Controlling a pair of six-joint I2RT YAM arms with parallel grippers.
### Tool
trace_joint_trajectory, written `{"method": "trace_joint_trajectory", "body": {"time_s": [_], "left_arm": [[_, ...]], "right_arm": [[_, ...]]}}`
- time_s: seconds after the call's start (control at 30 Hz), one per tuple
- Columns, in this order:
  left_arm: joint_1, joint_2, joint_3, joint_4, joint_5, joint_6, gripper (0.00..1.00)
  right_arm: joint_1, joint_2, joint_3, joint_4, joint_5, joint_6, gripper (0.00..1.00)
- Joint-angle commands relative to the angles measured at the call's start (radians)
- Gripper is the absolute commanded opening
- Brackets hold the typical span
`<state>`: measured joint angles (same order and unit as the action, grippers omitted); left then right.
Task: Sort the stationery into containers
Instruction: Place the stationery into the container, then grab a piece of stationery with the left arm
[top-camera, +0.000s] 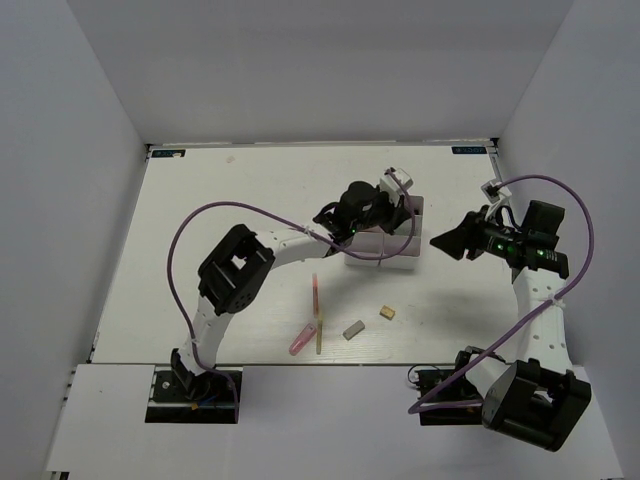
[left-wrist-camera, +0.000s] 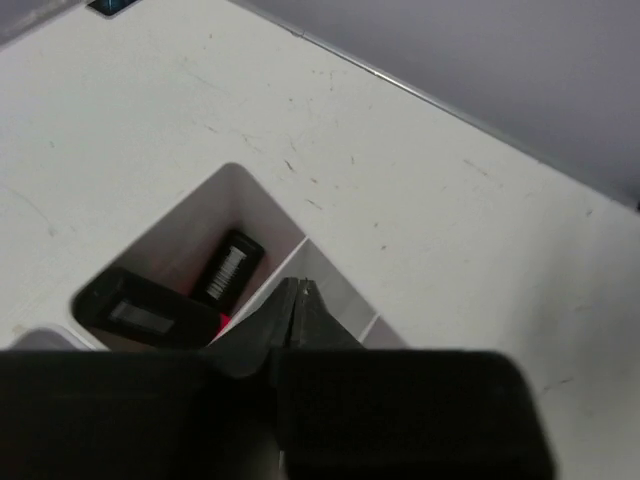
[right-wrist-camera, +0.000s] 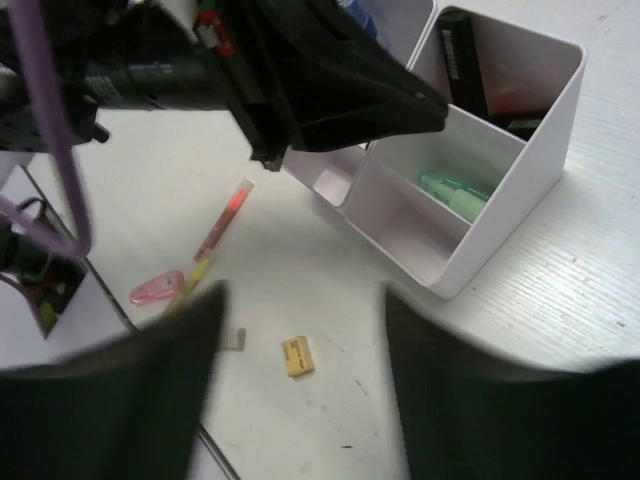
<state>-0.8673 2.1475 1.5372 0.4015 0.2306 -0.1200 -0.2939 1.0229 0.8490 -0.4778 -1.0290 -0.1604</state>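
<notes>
Top external view: the loose stationery lies on the white table (top-camera: 200, 200), in front of the block of six small white open-top plastic bins (top-camera: 383, 258) and out to the block's left. Farthest left of the block is a stubby translucent pink marker (top-camera: 301, 341), lying slantwise. A thin yellow stick (top-camera: 320, 335) lies just beside its tip. A thin pink stick (top-camera: 315, 292) lies roughly in line with the yellow one, closer to the block. Next comes a small grey eraser (top-camera: 352, 329), then a small tan eraser (top-camera: 387, 313). The two are apart, and the tan one is closer to the block's front wall.

Inside the block, the right wrist view shows a pale green marker (right-wrist-camera: 452, 193) lying in a bin of the column on the right gripper's side. A blue item (right-wrist-camera: 360, 22) sits in the other column, mostly hidden behind the left arm (right-wrist-camera: 330, 90).

The left gripper (left-wrist-camera: 297, 292) hangs over the block with its fingers pressed together and nothing seen between them. It is above a divider beside a corner bin that holds a black ridged marker (left-wrist-camera: 228, 268).

The right gripper (right-wrist-camera: 302, 300) hovers to the right of the block and clear of it, with its fingers spread apart and empty.
</notes>
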Motion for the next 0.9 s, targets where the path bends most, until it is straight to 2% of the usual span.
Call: {"method": "trace_joint_trajectory", "body": {"time_s": [0.0,0.03,0.07,0.1,0.13,0.17,0.2,0.23,0.27,0.3,0.33,0.4,0.43,0.47,0.5,0.53,0.57,0.6,0.63,0.73,0.77,0.87], "left_arm": [[-0.051,-0.147,-0.017,-0.056,-0.004,0.002,0.00],[-0.062,-0.173,-0.032,-0.085,-0.043,0.005,0.00],[-0.082,-0.270,-0.082,-0.117,-0.083,0.008,0.00],[-0.097,-0.308,-0.095,-0.157,-0.188,0.002,0.00],[-0.149,-0.401,-0.110,-0.344,-0.327,-0.038,0.00],[-0.162,-0.428,-0.109,-0.430,-0.440,-0.061,0.05],[-0.183,-0.452,-0.106,-0.601,-0.471,-0.131,0.16],[-0.185,-0.474,-0.111,-0.678,-0.503,-0.173,0.24],[-0.187,-0.559,-0.165,-0.877,-0.555,-0.216,0.36],[-0.185,-0.587,-0.193,-0.933,-0.559,-0.252,0.42],[-0.187,-0.676,-0.262,-0.975,-0.560,-0.317,0.46],[-0.193,-0.733,-0.373,-1.072,-0.551,-0.329,0.56],[-0.193,-0.802,-0.450,-1.087,-0.554,-0.336,0.63],[-0.193,-0.820,-0.481,-1.130,-0.553,-0.339,0.66],[-0.193,-0.833,-0.555,-1.142,-0.554,-0.339,0.67],[-0.193,-0.859,-0.578,-1.159,-0.562,-0.336,0.67],[-0.193,-0.864,-0.598,-1.171,-0.571,-0.342,0.67],[-0.191,-0.865,-0.659,-1.164,-0.577,-0.336,0.67],[-0.191,-0.873,-0.679,-1.126,-0.577,-0.325,0.65],[-0.188,-0.835,-0.729,-1.066,-0.576,-0.271,0.54],[-0.188,-0.812,-0.726,-1.058,-0.573,-0.262,0.54],[-0.187,-0.770,-0.715,-1.041,-0.559,-0.250,0.54]], "right_arm": [[-0.008,0.002,0.012,-0.005,-0.025,-0.016,0.75],[-0.008,0.002,0.015,-0.005,-0.007,0.020,0.91],[-0.011,0.002,0.024,-0.005,0.009,0.034,0.91],[-0.014,0.002,0.025,-0.007,-0.014,0.041,0.91],[-0.016,-0.001,0.027,-0.011,-0.035,0.030,0.91],[-0.016,0.002,0.018,-0.002,-0.067,0.030,0.91],[-0.019,0.009,0.013,-0.004,-0.081,0.025,0.82],[-0.019,0.020,0.013,-0.005,-0.095,0.012,0.52],[-0.021,0.031,0.019,-0.018,-0.101,0.013,0.11],[-0.019,0.040,0.044,-0.024,-0.102,0.013,0.00],[-0.021,0.070,0.054,-0.092,-0.109,-0.023,0.00],[-0.019,0.098,0.073,-0.131,-0.164,-0.100,0.00],[-0.019,0.120,0.093,-0.169,-0.207,-0.119,0.49],[-0.021,0.127,0.100,-0.221,-0.224,-0.196,0.65],[-0.018,0.143,0.123,-0.289,-0.250,-0.230,0.70],[-0.017,0.158,0.140,-0.315,-0.267,-0.258,0.65],[-0.017,0.164,0.142,-0.343,-0.279,-0.304,0.53],[-0.021,0.167,0.142,-0.344,-0.289,-0.306,0.32],[-0.019,0.172,0.140,-0.344,-0.293,-0.309,0.00],[-0.017,0.186,0.143,-0.367,-0.296,-0.333,0.00],[-0.019,0.190,0.147,-0.370,-0.287,-0.334,0.15],[-0.021,0.187,0.144,-0.366,-0.275,-0.332,0.23]]}}
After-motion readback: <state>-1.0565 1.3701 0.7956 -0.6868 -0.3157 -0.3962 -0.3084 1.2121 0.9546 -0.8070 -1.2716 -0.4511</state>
